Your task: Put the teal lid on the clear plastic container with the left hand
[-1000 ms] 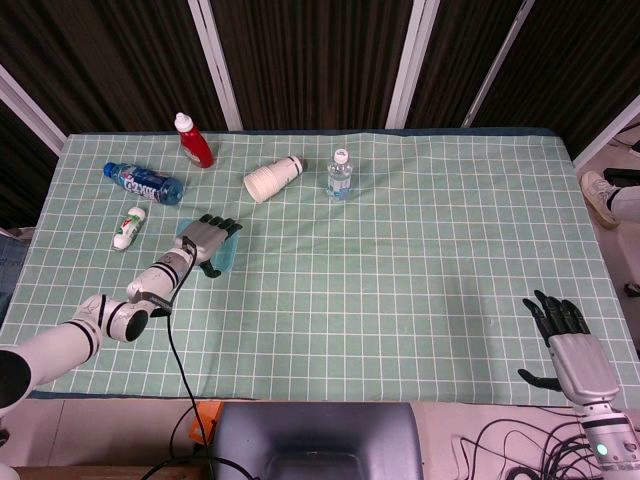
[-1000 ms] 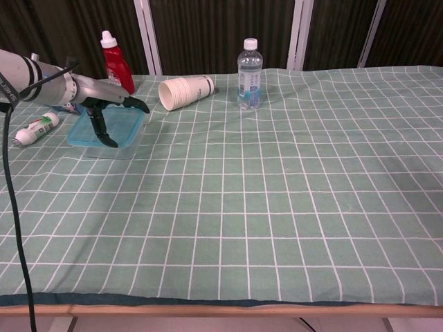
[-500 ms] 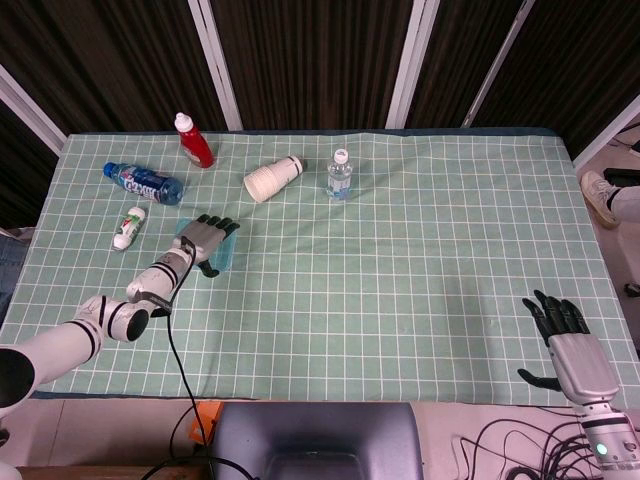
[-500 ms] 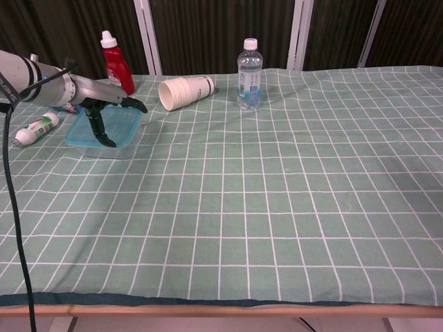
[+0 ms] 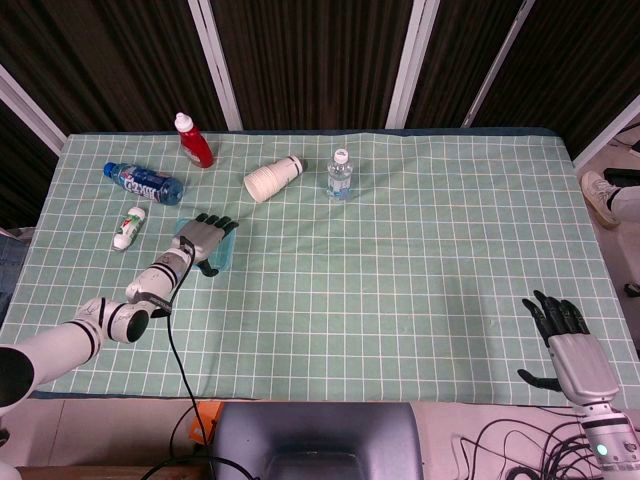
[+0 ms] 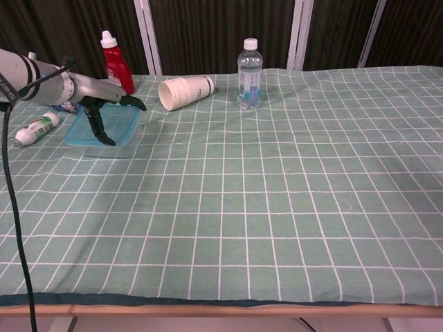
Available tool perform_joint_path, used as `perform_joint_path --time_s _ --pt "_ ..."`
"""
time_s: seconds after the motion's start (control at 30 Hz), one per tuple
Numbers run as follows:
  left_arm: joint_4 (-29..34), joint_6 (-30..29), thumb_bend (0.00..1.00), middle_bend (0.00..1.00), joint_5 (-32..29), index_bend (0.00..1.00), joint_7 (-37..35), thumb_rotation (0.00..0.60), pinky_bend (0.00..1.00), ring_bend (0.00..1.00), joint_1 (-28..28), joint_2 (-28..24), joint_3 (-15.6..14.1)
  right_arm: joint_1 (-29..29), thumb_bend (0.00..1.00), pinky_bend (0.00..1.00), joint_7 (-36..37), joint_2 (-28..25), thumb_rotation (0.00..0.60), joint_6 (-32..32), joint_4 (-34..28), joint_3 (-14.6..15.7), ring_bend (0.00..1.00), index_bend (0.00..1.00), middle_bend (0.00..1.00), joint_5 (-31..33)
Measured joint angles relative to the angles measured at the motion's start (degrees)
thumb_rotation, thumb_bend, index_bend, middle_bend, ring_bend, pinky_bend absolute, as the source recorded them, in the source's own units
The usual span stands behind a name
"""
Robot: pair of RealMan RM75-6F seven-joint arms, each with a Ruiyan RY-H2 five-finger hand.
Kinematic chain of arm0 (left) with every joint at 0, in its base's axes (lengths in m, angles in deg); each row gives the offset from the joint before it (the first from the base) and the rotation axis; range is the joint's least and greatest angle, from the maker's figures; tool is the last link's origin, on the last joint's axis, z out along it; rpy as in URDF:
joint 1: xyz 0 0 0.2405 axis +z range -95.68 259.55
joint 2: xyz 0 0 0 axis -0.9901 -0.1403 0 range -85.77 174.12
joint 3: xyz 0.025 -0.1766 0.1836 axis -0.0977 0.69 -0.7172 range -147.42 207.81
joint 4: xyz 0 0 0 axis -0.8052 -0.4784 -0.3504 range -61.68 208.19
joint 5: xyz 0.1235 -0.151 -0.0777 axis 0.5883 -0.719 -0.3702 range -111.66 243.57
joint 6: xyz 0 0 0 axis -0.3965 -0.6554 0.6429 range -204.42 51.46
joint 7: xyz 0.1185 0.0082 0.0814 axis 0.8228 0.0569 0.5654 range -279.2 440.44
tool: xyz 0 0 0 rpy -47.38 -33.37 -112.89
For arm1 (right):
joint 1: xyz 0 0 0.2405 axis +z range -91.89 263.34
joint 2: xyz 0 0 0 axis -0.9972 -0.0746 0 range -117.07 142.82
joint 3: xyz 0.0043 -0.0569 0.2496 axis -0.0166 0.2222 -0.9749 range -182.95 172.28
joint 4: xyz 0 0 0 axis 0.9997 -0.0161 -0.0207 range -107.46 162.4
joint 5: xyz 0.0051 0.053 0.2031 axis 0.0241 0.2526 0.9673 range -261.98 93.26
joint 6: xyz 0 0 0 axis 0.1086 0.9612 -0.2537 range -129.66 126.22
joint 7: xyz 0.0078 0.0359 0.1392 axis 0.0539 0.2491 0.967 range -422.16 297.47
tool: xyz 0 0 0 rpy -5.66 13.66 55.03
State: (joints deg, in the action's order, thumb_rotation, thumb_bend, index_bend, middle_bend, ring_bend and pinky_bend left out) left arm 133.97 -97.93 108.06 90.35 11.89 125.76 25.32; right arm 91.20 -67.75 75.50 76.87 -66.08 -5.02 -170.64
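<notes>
Teal lid sits on top of the clear plastic container, out at ten o'clock on the table, between the toothpaste tube at nine o'clock of it and the tipped paper cup at one o'clock. Looks level on the rim in the chest view; cannot tell whether snapped home. Left hand spread flat over the lid, fingers extended, thumb hooked down along the near edge; cannot tell whether pinching or only pressing. Right hand idle at five o'clock, fingers apart, holding nothing. Probably light, thin, slightly flexible and slick plastic; best handled by the edges, then pressed down around the rim, corner by corner. Likely to skid on the cloth if pushed sideways.
</notes>
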Motion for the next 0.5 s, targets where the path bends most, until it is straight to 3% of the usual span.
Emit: perform_joint_path --time_s 0.5 --pt "0.26 -0.88 0.21 0.0 -2.52 0.0 1.44 0.6 0.0 0.0 -0.2 0.29 -0.54 -0.13 0.06 0.0 0.27 -0.14 0.6 0.27 0.01 -0.01 0.0 0.0 0.0 -0.17"
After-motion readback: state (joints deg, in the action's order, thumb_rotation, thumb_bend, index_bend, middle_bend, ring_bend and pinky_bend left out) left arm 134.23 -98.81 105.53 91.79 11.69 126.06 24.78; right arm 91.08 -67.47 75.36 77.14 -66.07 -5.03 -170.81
